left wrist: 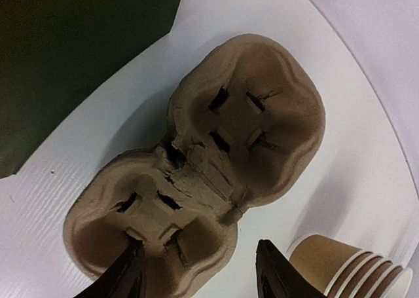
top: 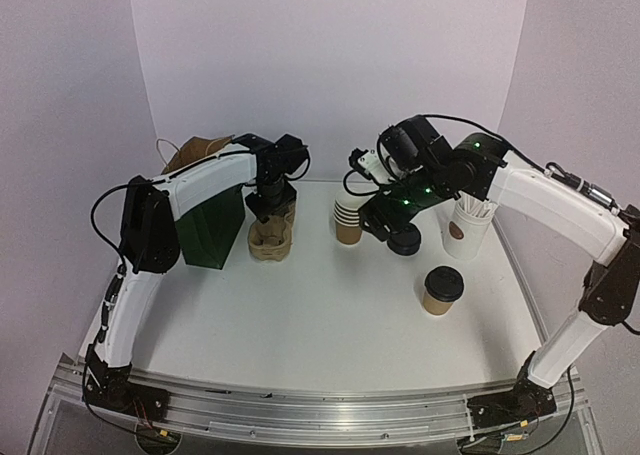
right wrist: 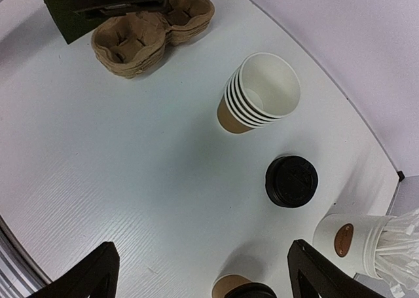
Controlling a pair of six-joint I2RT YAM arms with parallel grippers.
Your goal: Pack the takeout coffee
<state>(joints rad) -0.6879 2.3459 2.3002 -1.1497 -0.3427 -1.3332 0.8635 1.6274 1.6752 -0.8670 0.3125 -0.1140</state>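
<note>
The takeout coffee (top: 441,289), a brown cup with a black lid, stands alone on the table at the right; in the right wrist view only its top (right wrist: 242,290) shows at the bottom edge. My right gripper (top: 378,220) hangs high above the table, open and empty (right wrist: 203,245), with the coffee below and between its fingers. My left gripper (top: 268,207) is open over the pulp carrier tray (top: 270,237). In the left wrist view (left wrist: 200,244) one finger is over a tray (left wrist: 249,114) pocket and the other is outside its rim, over bare table.
A dark green bag (top: 212,225) stands left of the tray. A stack of brown cups (top: 347,220) sits mid-table, with black lids (top: 404,240) beside it. A white cup of wrapped sticks (top: 468,225) stands at the back right.
</note>
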